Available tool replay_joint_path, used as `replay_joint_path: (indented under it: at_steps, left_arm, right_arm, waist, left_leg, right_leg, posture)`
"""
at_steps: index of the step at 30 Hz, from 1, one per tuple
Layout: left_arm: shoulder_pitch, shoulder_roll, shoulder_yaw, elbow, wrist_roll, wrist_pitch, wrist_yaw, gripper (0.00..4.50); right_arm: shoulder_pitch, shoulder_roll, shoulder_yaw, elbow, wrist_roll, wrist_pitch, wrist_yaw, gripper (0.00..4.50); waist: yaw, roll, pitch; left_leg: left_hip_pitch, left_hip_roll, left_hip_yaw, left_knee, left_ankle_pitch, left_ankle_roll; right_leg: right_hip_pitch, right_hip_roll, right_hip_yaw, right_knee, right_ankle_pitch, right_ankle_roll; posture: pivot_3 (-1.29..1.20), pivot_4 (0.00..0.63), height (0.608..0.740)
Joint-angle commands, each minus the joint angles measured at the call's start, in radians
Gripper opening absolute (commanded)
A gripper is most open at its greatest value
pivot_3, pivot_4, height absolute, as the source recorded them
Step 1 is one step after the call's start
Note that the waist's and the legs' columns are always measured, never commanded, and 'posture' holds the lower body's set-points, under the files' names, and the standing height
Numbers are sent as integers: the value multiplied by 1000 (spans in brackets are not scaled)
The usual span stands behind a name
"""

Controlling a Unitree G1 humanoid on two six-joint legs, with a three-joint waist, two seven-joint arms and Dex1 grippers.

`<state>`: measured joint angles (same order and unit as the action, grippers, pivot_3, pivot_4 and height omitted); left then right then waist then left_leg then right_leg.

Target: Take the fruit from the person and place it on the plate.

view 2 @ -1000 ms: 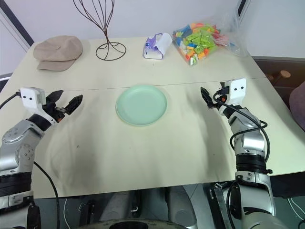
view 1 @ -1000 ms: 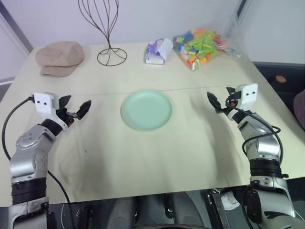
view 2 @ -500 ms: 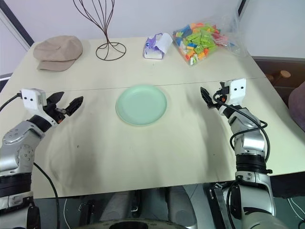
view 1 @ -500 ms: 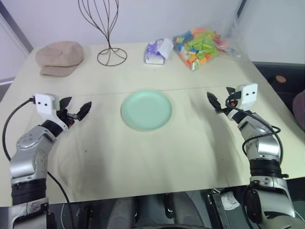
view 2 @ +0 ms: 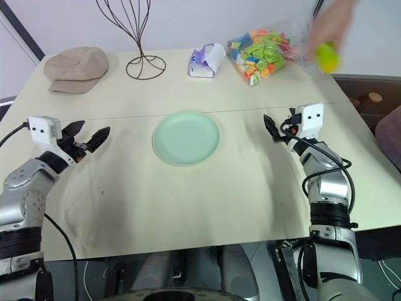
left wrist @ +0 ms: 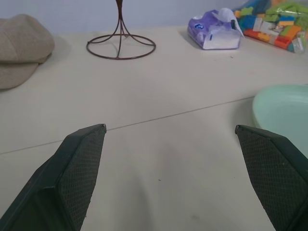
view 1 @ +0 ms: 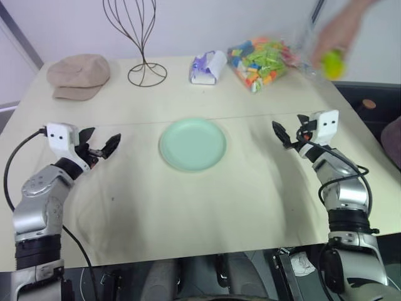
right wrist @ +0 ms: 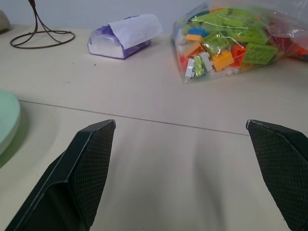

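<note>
A person's hand (view 1: 339,26) reaches in over the table's far right corner, blurred, holding the yellow-green fruit (view 1: 332,64) above the table beside the bag of blocks. The pale green plate (view 1: 192,144) lies bare at the table's centre; its rim also edges into the left wrist view (left wrist: 284,113). My left gripper (view 1: 100,139) hovers open to the left of the plate, with nothing between its fingers (left wrist: 84,159). To the plate's right, my right gripper (view 1: 291,128) also stands open and holds nothing; the fruit is well beyond and above it.
Along the table's far edge sit a beige cap (view 1: 78,74), a brown wire stand (view 1: 146,74), a purple tissue pack (view 1: 208,67) and a clear bag of colourful blocks (view 1: 263,58). A seam runs across the tabletop just behind the plate.
The person's hand with the fruit has come into view at the far right corner. Both grippers and the plate have stayed where they were.
</note>
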<state>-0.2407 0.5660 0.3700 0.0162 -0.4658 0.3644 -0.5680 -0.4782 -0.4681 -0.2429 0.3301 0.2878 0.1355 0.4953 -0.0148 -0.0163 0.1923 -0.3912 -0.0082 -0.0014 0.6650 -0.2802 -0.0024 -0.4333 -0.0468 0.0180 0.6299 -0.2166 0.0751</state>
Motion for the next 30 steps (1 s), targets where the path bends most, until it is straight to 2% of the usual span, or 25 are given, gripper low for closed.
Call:
replay_joint_path:
  at_steps: [1,16,18,21,23,27,30]
  left_arm:
    - [-10,16,11,-27,2,-18,-4,4500]
    - [-14,22,12,-18,12,-23,-6,4500]
    - [-12,22,12,-22,11,-21,-6,4500]
    - [-15,26,12,-18,12,-20,-11,4500]
    - [-21,30,11,-10,13,-21,-15,4500]
    - [-65,46,14,20,-7,-9,-50,4500]
    - [-175,80,-5,46,-77,45,-160,4500]
  right_arm:
    - [-19,2,-7,-19,1,-24,-4,4447]
    - [-12,-3,-6,-34,15,-2,12,4447]
    - [6,-13,-4,-124,101,97,89,4447]
    - [46,-72,-1,-400,361,390,223,4447]
    - [46,-113,-13,-509,476,522,240,4447]
    - [12,-139,-6,-552,492,573,212,4447]
    - [-11,-129,-1,-547,487,578,196,4447]
  waist:
    - [0,0,0]
    - [0,0,0]
    - [0,0,0]
    - [1,1,0]
    - [1,1,0]
    - [1,-2,-1]
    - [6,-2,-1]
  left_leg:
    - [0,0,0,0,0,0]
    - [0,0,0,0,0,0]
    - [0,0,0,0,0,0]
    - [0,0,-1,0,0,0]
    - [0,0,-1,0,0,0]
    - [1,0,-1,0,0,0]
    - [1,0,-2,1,0,0]
  right_leg:
    - [0,0,0,0,0,0]
    - [0,0,0,0,0,0]
    - [0,0,0,0,0,0]
    - [0,0,0,0,0,0]
    - [0,0,0,0,0,0]
    - [2,0,-1,-1,0,0]
    - [2,0,-2,-1,0,0]
  posture:
    - [0,150,740]
    - [0,150,740]
    - [0,150,740]
    - [0,150,740]
    - [0,150,740]
    - [0,150,740]
    - [0,150,740]
